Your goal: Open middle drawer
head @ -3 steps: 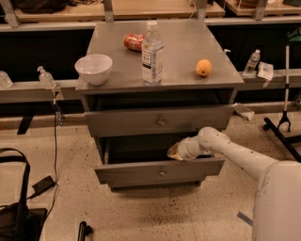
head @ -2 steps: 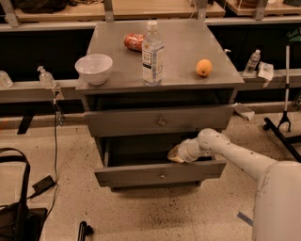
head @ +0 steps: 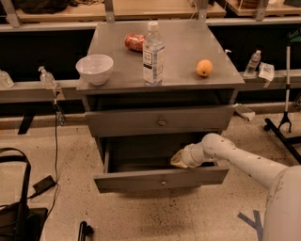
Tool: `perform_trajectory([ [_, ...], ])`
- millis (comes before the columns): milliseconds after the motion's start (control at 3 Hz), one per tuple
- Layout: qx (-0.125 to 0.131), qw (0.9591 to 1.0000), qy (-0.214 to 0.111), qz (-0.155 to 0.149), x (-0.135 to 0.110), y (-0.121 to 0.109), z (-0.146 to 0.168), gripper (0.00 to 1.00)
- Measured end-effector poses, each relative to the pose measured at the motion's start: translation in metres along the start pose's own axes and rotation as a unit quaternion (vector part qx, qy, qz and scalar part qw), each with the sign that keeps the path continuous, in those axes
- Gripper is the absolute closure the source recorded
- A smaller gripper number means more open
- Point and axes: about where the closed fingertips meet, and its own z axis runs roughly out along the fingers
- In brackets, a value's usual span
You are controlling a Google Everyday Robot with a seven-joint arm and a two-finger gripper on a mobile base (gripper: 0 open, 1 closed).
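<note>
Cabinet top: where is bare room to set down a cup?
Bare: between bottle and orange, and the back right corner behind the orange. Crowded: the left, with bowl and can. The end effector is low, inside the open middle drawer.

Robot lab, workbenches (head: 155,7), trailing cables (head: 56,141) (claw (head: 178,160) in middle drawer (head: 162,180))

Single camera looked down from above, facing cabinet (head: 183,47) front, mid-range; arm (head: 244,162) filled lower right, gripper (head: 178,160) sat centre-low behind middle drawer (head: 141,179) front.
</note>
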Motion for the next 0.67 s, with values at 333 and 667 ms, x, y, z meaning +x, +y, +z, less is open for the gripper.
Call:
perform_trajectory([
  [333,0.007,0.9999,-0.010,-0.010,-0.004,0.019,-0.019,1.00],
  [667,0.024,0.9992,-0.023,-0.021,-0.014,0.028,-0.037,1.00],
])
